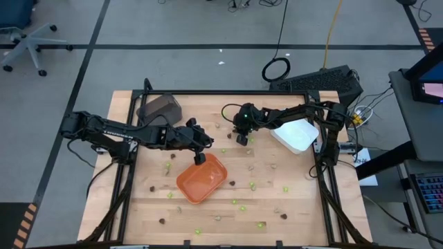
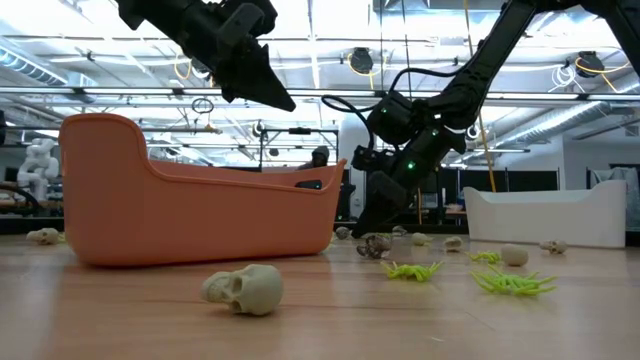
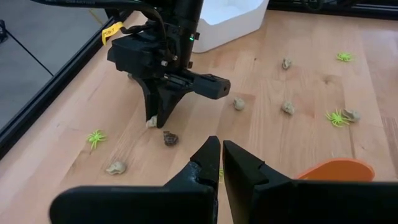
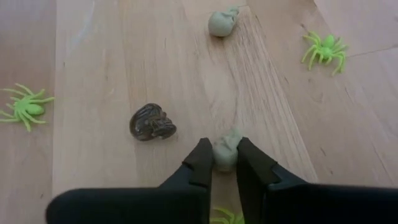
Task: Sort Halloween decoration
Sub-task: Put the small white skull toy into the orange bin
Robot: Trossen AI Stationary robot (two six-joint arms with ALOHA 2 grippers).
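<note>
While right gripper pinches small tan-grey plastic skull beside dark brown skull, left gripper closed empty over orange tray.

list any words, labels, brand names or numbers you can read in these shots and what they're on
None: no text can be read in any view.
Orange tray: no print or label on its walls.
White tray: plain.
Dark grey tray: plain.
Yellow tag on the right arm, seen from the left wrist: any marks are too small to read.
Monitor at the right edge of the high view: lit, nothing legible.
</note>
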